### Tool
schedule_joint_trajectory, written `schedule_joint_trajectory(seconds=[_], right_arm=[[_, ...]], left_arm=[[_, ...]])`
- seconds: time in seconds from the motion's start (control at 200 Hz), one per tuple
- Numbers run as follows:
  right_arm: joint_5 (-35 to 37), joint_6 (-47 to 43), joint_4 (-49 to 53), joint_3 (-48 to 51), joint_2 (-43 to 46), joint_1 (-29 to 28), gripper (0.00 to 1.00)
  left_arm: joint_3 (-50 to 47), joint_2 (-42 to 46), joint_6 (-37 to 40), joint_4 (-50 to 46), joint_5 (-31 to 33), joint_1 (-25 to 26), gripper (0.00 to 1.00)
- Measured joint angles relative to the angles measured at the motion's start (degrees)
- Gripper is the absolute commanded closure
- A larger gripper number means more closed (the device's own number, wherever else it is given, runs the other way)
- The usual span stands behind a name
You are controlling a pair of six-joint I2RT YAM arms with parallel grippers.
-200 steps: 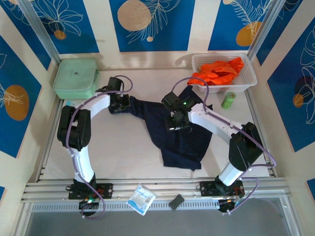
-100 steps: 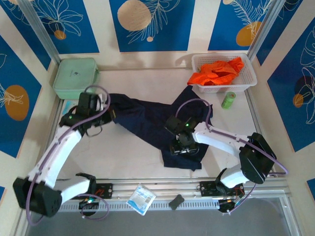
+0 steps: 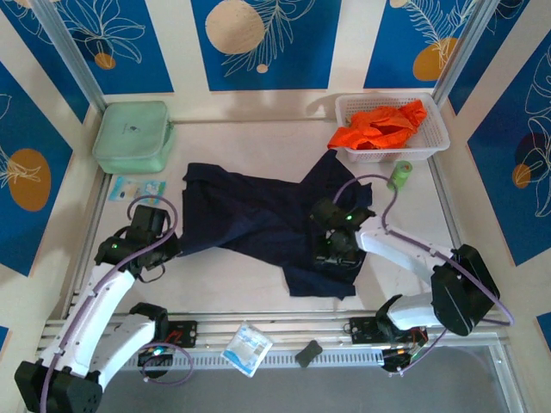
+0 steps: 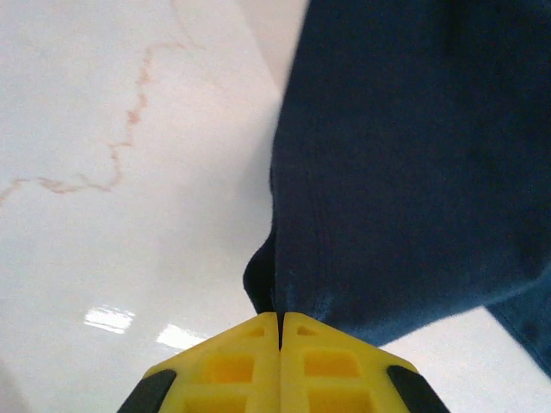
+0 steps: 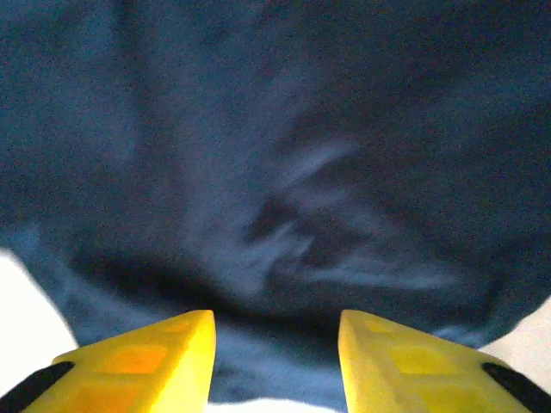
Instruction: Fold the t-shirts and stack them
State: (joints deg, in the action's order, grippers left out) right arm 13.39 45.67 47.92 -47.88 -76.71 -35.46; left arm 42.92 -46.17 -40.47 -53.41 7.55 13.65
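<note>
The white veined table (image 3: 232, 271) is carrying the dark navy cloth t-shirt (image 3: 258, 215), lying rumpled across the table's middle. The bright orange cloth t-shirt (image 3: 379, 127) is sitting heaped in a white lattice plastic basket (image 3: 435, 142) at the table's far right corner. At table left, the left gripper (image 4: 281, 320) is pinching the navy shirt's edge, fingers closed. At table centre, the right gripper (image 5: 275, 331) is hovering over navy cloth, fingers partly apart, gripping nothing.

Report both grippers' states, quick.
Left gripper: shut on the navy t-shirt.
Right gripper: open, over the same shirt.
</note>
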Motion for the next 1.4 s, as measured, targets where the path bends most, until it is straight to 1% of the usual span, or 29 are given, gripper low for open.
schedule_joint_trajectory(seconds=[0.09, 0.18, 0.28, 0.36, 0.405, 0.505, 0.63, 0.76, 0.87, 0.991, 1.126, 1.136, 1.201, 1.301, 1.346, 1.401], right_arm=[[0.0, -1.6, -1.5, 1.0, -0.3, 7.6, 0.78], [-0.3, -3.3, -2.9, 1.2, -2.0, 12.9, 0.84], [-0.8, -4.6, -4.9, 1.2, -5.3, 17.0, 0.89], [-1.7, -5.4, -6.5, 1.2, -8.8, 19.3, 0.96], [-2.3, -5.7, -7.2, 1.1, -11.3, 20.5, 0.97], [-3.6, -6.7, -6.6, -2.3, -15.0, 22.1, 0.99], [-4.7, -8.1, -4.9, -6.9, -19.4, 23.3, 1.00], [-5.6, -10.0, -4.1, -10.9, -22.8, 25.2, 1.00], [-6.2, -12.0, -3.7, -13.7, -25.0, 27.7, 1.00], [-6.1, -14.2, -3.9, -15.7, -26.5, 30.7, 1.00], [-6.1, -15.8, -4.1, -16.4, -27.1, 32.6, 1.00], [-6.1, -15.9, -4.1, -16.5, -27.1, 32.7, 1.00], [-5.9, -16.4, -4.1, -16.5, -27.1, 32.9, 0.99], [-5.4, -17.2, -4.0, -16.5, -26.8, 32.8, 0.82], [-4.6, -18.0, -4.2, -16.2, -26.4, 32.5, 0.74], [-3.4, -18.3, -3.8, -15.6, -24.7, 31.8, 0.64]], left_arm=[[0.0, -0.3, 0.1, -0.1, 2.2, -1.0, 1.00], [1.2, -1.7, 0.7, -1.1, 4.0, -2.0, 1.00], [3.4, -3.2, 2.0, -1.8, 4.9, -3.2, 1.00], [5.6, -4.2, 3.0, -2.5, 4.9, -3.8, 1.00], [6.8, -4.7, 3.5, -3.1, 4.7, -3.8, 1.00], [8.4, -4.9, 3.6, -4.1, 3.3, -4.0, 1.00], [7.3, -3.0, 2.4, -4.9, -0.5, -4.1, 1.00], [-0.1, 2.4, -1.8, -3.5, -4.2, -4.1, 1.00], [-8.3, 5.1, -6.0, -1.3, -5.6, -4.2, 1.00], [-14.0, 3.6, -9.6, 2.5, -6.2, -4.3, 1.00], [-15.9, 0.1, -11.5, 6.2, -6.2, -4.3, 1.00], [-15.9, -0.1, -11.6, 6.4, -6.1, -4.3, 0.99], [-15.9, -0.4, -11.8, 7.3, -5.7, -4.4, 0.83], [-15.9, 0.1, -11.8, 8.0, -5.2, -4.5, 0.56], [-15.9, 0.7, -12.3, 8.0, -5.0, -4.5, 0.47], [-15.8, 1.7, -11.8, 7.9, -4.9, -4.5, 0.39]])
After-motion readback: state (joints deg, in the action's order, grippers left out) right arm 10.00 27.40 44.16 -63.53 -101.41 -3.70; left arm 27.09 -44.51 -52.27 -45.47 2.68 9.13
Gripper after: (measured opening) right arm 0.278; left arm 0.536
